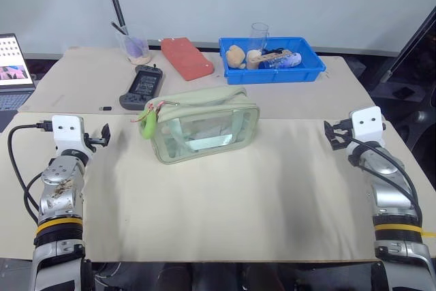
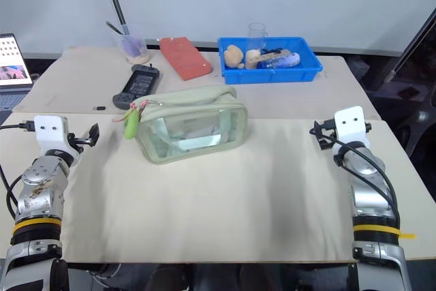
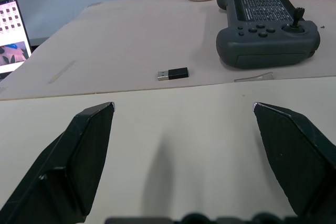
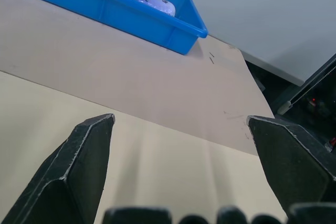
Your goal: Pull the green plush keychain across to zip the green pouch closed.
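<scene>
The green pouch point(image 1: 204, 125) lies in the middle of the table, boxy, with clear sides and a strap handle. The green plush keychain point(image 1: 148, 125) hangs off the pouch's left end on a pinkish cord. My left gripper point(image 1: 104, 135) hovers well to the left of the pouch, fingers point(image 3: 84, 150) spread wide with nothing between them. Far off on the pouch's other side my right gripper point(image 1: 330, 134) is open too, fingers point(image 4: 79, 161) apart over bare table.
A black handheld controller point(image 1: 142, 88) and a small USB stick point(image 3: 172, 74) lie behind the left gripper. A red block point(image 1: 186, 58), a cup point(image 1: 134, 47) and a blue tray point(image 1: 310, 71) of small items line the back. A laptop point(image 1: 13, 69) stands at far left.
</scene>
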Controlling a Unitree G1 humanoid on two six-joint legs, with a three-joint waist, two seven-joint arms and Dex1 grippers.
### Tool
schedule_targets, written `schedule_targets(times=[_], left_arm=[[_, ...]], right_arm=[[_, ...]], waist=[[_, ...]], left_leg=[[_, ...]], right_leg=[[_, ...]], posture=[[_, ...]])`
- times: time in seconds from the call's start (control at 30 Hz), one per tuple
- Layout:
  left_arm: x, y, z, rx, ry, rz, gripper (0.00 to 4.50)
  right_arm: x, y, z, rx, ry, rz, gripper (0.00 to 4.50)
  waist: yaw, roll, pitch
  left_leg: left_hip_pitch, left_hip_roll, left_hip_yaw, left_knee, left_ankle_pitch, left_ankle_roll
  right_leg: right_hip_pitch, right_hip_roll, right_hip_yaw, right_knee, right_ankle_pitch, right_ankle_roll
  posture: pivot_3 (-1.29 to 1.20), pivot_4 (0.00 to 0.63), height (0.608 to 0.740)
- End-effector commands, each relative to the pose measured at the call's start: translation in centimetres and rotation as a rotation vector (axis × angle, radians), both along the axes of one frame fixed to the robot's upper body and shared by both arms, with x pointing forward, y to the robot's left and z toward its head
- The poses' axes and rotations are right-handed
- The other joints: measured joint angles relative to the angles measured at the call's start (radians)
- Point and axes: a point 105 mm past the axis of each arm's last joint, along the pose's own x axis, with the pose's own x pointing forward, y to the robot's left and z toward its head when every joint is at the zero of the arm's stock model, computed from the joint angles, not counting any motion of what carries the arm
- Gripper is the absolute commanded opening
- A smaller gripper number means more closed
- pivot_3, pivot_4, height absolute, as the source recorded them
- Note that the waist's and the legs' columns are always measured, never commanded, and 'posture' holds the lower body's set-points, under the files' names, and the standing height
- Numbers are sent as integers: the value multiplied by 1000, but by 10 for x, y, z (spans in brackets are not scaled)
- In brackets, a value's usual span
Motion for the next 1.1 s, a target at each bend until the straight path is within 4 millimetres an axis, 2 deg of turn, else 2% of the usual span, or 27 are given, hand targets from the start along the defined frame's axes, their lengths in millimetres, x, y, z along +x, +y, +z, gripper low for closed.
schedule_targets(times=[0.03, 0.13, 0.23, 0.3, 0.37, 0.4, 0.43, 0.5, 0.53, 0.6, 0.63, 0.7, 0.73, 0.83, 0.9, 1.03, 1.1], left_arm=[[-4, 9, 12, 10, -33, 17, 4500], [-7, 14, 17, -4, -43, 21, 4500], [-12, 9, 61, -27, -139, -89, 4500], [-14, -3, 88, -5, -180, -178, 4500], [-17, -45, 140, 44, -224, -412, 4500], [-20, -60, 153, 67, -226, -489, 4500], [-24, -85, 167, 112, -215, -602, 4500], [-34, -121, 178, 183, -180, -765, 4500], [-39, -139, 180, 215, -157, -842, 4500], [-47, -158, 181, 254, -122, -926, 4500], [-51, -174, 178, 311, -95, -980, 4500], [-57, -204, 163, 436, -28, -1055, 4500], [-58, -211, 158, 475, -11, -1070, 4500], [-51, -220, 125, 676, 60, -1052, 4500], [-45, -222, 115, 741, 67, -1028, 4500], [-41, -225, 107, 811, 65, -1034, 4500], [-39, -225, 103, 833, 70, -1041, 3960]], right_arm=[[0, -4, 20, -30, -61, -2, 4477], [1, -2, 22, -42, -61, 15, 4477], [2, -2, 40, -76, -81, 56, 4477], [3, 2, 52, -81, -91, 98, 4477], [4, 17, 77, -105, -105, 212, 4477], [3, 21, 84, -111, -109, 249, 4477], [1, 32, 94, -112, -116, 322, 4477], [-5, 53, 111, -98, -132, 459, 4477], [-11, 67, 119, -87, -135, 539, 4477], [-19, 83, 127, -75, -128, 639, 4477], [-26, 96, 132, -81, -119, 706, 4477], [-44, 125, 137, -91, -83, 851, 4477], [-49, 133, 139, -92, -71, 890, 4477], [-78, 169, 144, -61, -38, 1059, 4477], [-92, 185, 146, -54, -22, 1123, 4477], [-101, 195, 148, -40, -18, 1142, 4477], [-101, 196, 148, -41, -15, 1135, 4500]], waist=[[0, 0, 0], [-1, 0, 0], [-4, 0, 1], [-5, 0, 1], [-5, -1, 2], [-2, -2, 3], [0, -2, 3], [0, -1, 3], [0, 0, 2], [0, 5, 0], [0, 5, 0], [0, 5, 0], [0, 5, 1], [-2, 6, 1], [-1, 6, 1], [5, 6, 1], [8, 6, 1]], left_leg=[[0, 0, 0, 0, 0, 0], [0, 0, 0, 0, 0, 0], [0, 0, 0, 0, 0, 0], [-1, 0, 0, 0, 0, 0], [-1, 0, 0, 0, 0, 0], [-2, 0, 0, 0, 0, 0], [-2, 0, 0, 0, 0, -1], [-2, 0, 0, 0, 0, -1], [-1, 0, 0, 0, 0, -1], [1, 0, 0, -2, -1, 0], [2, 0, 0, -2, -1, 1], [1, 0, -1, -2, -1, 1], [1, 1, -2, -2, -1, 1], [1, 1, -1, -2, -1, 1], [1, 1, -1, -3, -1, 1], [0, 1, -1, -2, -1, 1], [0, 0, -1, -1, -1, 1]], right_leg=[[0, 0, 0, 0, 0, 0], [0, 0, 0, 0, 0, 0], [-1, 0, 0, 0, 0, 0], [-1, 0, 0, 0, 0, -1], [-1, 0, 0, 0, -2, -3], [-2, 0, 0, 0, -2, -3], [-1, 0, 0, 0, -2, -3], [0, 0, 0, -2, -2, -3], [1, 0, 0, -3, -2, -2], [5, 0, 0, -9, -1, -1], [7, 0, 0, -9, -2, 1], [6, 2, 0, -9, -2, 1], [6, 2, 0, -8, -2, 1], [5, 2, 0, -8, -3, -1], [5, 2, 0, -8, -4, -3], [4, 2, 0, -8, -4, -4], [4, 1, 0, -9, -4, -4]], posture=[[0, 150, 740], [0, 150, 740], [0, 150, 740], [0, 150, 740], [0, 150, 740], [0, 150, 740], [0, 150, 740], [0, 150, 740], [0, 150, 740], [0, 150, 740], [0, 150, 740], [0, 150, 740], [0, 150, 740], [0, 150, 740], [0, 150, 740], [0, 150, 740], [0, 150, 740]])
